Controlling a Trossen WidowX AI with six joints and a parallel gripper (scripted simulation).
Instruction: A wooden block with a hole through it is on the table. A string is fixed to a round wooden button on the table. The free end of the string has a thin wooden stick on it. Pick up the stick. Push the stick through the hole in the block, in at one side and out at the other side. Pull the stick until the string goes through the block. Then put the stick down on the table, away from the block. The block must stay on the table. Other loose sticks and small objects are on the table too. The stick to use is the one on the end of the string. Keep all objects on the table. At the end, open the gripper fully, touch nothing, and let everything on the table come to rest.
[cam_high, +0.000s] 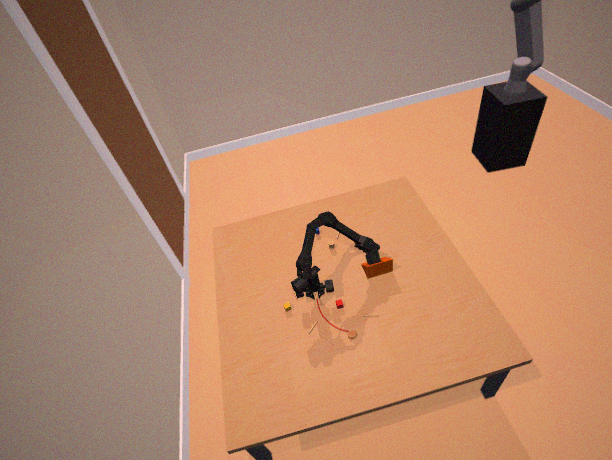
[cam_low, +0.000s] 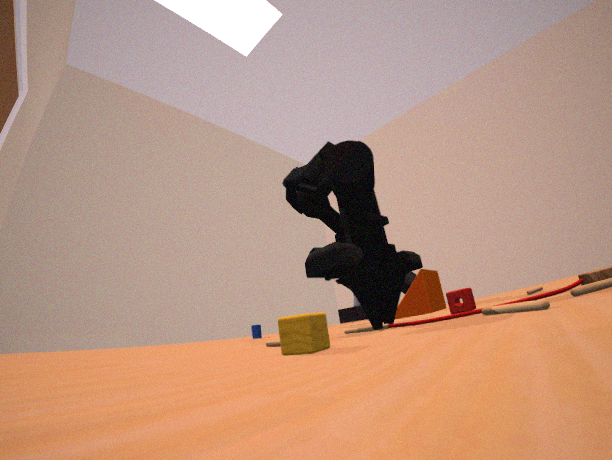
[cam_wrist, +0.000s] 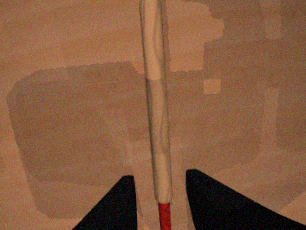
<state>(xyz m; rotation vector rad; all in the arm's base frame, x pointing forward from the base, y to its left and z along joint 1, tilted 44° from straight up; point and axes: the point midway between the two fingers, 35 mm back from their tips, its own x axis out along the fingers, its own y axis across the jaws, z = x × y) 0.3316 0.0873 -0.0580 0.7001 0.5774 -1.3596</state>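
The thin wooden stick (cam_wrist: 156, 95) (cam_low: 357, 330) lies flat on the table with the red string (cam_high: 327, 320) (cam_low: 435, 317) fixed to its near end. My gripper (cam_wrist: 160, 182) (cam_high: 315, 295) (cam_low: 376, 325) is down at the table. Its fingers straddle the stick's string end, with a small gap showing on each side. The string curves to the round wooden button (cam_high: 352, 334) (cam_low: 595, 275). The small red block with a hole (cam_high: 339, 303) (cam_low: 460, 300) stands on the table just right of the gripper.
A yellow cube (cam_high: 287, 306) (cam_low: 303, 333) sits left of the gripper. An orange wedge (cam_high: 378, 267) (cam_low: 421, 296) stands by the arm's base. A blue cylinder (cam_high: 317, 230) (cam_low: 256, 331) is farther back. Loose sticks (cam_high: 313, 327) (cam_low: 515, 308) lie near the string.
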